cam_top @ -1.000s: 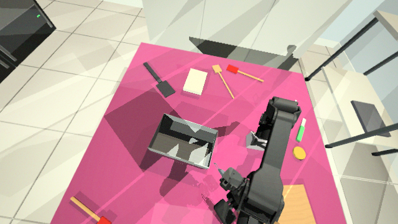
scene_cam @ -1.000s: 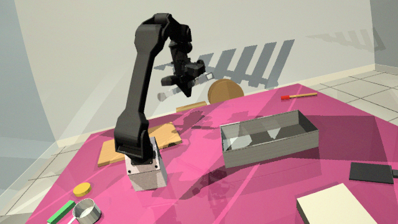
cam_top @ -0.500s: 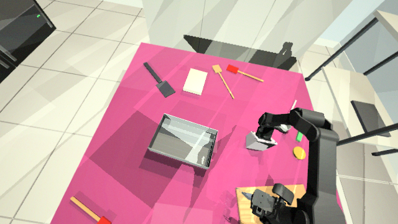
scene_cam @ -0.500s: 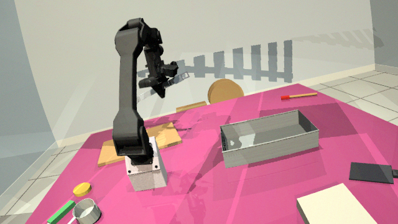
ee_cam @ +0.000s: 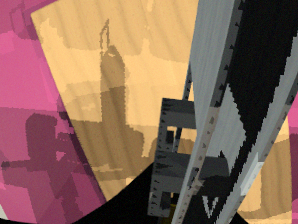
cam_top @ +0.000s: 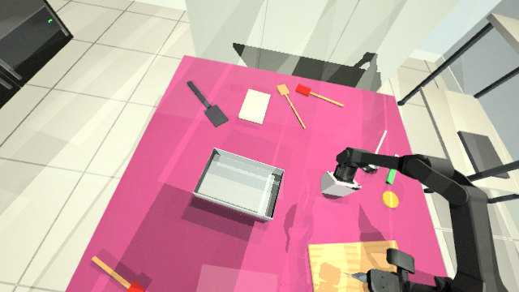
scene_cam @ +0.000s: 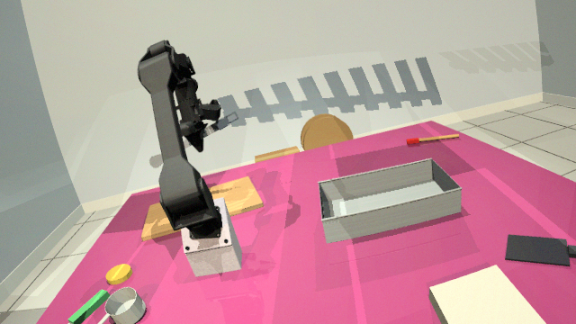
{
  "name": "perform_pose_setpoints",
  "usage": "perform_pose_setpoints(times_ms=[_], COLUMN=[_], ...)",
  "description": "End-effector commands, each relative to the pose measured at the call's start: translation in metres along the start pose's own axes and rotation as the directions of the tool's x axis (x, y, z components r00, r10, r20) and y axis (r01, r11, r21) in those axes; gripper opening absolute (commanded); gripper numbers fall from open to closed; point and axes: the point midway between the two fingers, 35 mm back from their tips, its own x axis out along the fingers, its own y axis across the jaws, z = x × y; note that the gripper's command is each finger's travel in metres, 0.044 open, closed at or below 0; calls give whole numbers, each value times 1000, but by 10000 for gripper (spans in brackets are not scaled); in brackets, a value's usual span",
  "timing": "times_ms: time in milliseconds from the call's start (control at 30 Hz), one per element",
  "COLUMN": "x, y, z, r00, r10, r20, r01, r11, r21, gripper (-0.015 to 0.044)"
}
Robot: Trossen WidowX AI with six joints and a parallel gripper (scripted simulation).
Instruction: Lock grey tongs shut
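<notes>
My gripper (scene_cam: 198, 142) is shut on the grey tongs (cam_top: 358, 276) (scene_cam: 229, 120) (ee_cam: 212, 60), high above the wooden board (cam_top: 345, 252) (scene_cam: 244, 194) (ee_cam: 75, 50). In the exterior view the tongs slant, with the narrow loop end higher on the right and a rounded end lower on the left. The arms look close together, but the fingers hide their middle and I cannot tell whether they are locked. In the top view the arm hides most of the tongs. The roasting tin (cam_top: 233, 208) (scene_cam: 391, 221) stands away from the gripper with no tongs on it.
A yellow disc (cam_top: 390, 199) (scene_cam: 119, 274), a green-handled tool (cam_top: 391, 176) (scene_cam: 90, 306) and a small grey pan (scene_cam: 125, 306) lie near the arm's base. A cream block (cam_top: 255, 106) (scene_cam: 486, 297), a black spatula (cam_top: 216, 115) and a wooden spatula (cam_top: 295, 109) lie beyond the tin.
</notes>
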Motion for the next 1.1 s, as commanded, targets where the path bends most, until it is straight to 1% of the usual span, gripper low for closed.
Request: perform_pose_setpoints(times_ms=[0, 167, 333, 433, 567, 733, 900, 1067], x=[2, 9, 9, 12, 19, 25, 27, 25], y=[-6, -16, -17, -17, -17, -17, -16, -15], z=[-27, -56, -57, -56, -52, -48, -43, -38], r00=[1000, 1000, 1000, 999, 980, 914, 807, 661], r10=[-3, -15, -16, -35, -95, -160, -194, -199], r20=[-5, -2, -2, -41, -176, -372, -558, -724], r01=[3, 15, 15, 29, 67, 98, 102, 83], r11=[997, 989, 988, 988, 985, 979, 976, 978], r21=[-72, -149, -152, -153, -162, -179, -192, -192], gripper=[-150, -150, -150, -150, -150, -150, -150, -150])
